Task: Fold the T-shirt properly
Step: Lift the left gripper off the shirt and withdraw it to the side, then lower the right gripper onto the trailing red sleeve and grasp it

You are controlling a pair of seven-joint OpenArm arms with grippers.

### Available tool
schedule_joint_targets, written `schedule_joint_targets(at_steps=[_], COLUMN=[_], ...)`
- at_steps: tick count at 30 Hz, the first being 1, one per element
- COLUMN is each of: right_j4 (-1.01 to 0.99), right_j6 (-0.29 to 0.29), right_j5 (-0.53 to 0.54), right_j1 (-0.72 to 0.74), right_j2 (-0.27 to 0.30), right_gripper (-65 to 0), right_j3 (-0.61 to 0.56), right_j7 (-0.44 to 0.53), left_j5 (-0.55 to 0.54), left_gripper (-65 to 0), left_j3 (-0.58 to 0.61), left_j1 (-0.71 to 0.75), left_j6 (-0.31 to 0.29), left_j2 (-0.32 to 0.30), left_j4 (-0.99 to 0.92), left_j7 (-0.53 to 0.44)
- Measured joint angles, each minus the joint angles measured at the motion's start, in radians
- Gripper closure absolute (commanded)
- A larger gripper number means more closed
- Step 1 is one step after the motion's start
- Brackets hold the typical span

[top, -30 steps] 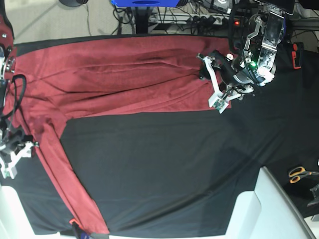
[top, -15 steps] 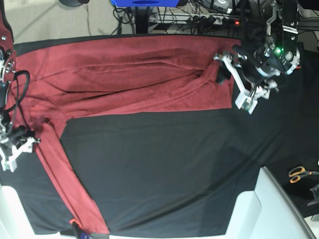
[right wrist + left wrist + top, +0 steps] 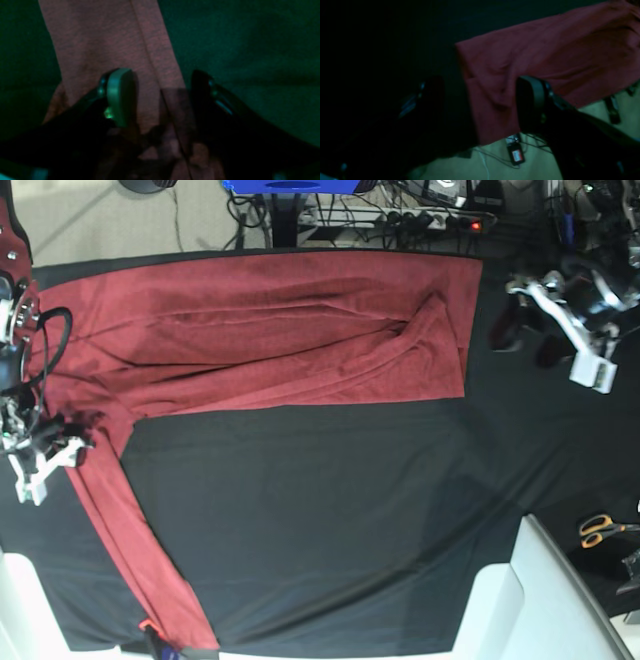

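Black cloth [image 3: 330, 520] covers the whole table, and the T-shirt [image 3: 270, 330] lies spread across its far half — body flat along the far edge, with soft ridges running toward a bunched fold near its hem end. One long sleeve [image 3: 130, 550] trails down the cloth to the near edge. Off the hem end, the left gripper [image 3: 530, 335] hovers over bare cloth, apart from the fabric, its jaws standing wide with nothing between them. At the sleeve's upper end, the right gripper [image 3: 160, 100] straddles the red fabric, jaws spread with the sleeve and its seam running between them; whether the pads touch the cloth I cannot tell. Orange-handled scissors [image 3: 603, 529] lie near the table's edge, beside a pale bin [image 3: 540, 600].
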Motion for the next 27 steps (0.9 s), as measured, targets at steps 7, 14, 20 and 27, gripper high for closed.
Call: schedule_joint_targets(at_steps=[7, 14, 20, 27], right_j4=[0.01, 0.353, 0.713, 0.968], right_j6=[0.0, 0.004, 0.011, 0.002], right_j5=[0.002, 0.005, 0.008, 0.002], right_j1=[-0.002, -0.177, -0.359, -0.516], right_j2=[0.003, -0.004, -0.057, -0.087], right_gripper=[-0.2, 0.0, 0.0, 0.0], right_j3=[0.0, 0.007, 0.009, 0.011], right_j7=[-0.002, -0.098, -0.226, -0.331], left_j5=[0.044, 0.485, 0.505, 0.507], left_gripper=[-43.1, -43.1, -43.1, -43.1], left_j3=[-0.154, -0.165, -0.172, -0.165], left_j1=[0.068, 0.097, 0.085, 0.069], left_j6=[-0.076, -0.076, -0.076, -0.076], left_j2=[-0.005, 0.035, 0.039, 0.045], left_j4=[-0.023, -0.042, -0.05, -0.051], left_j7=[-0.003, -0.007, -0.009, -0.011])
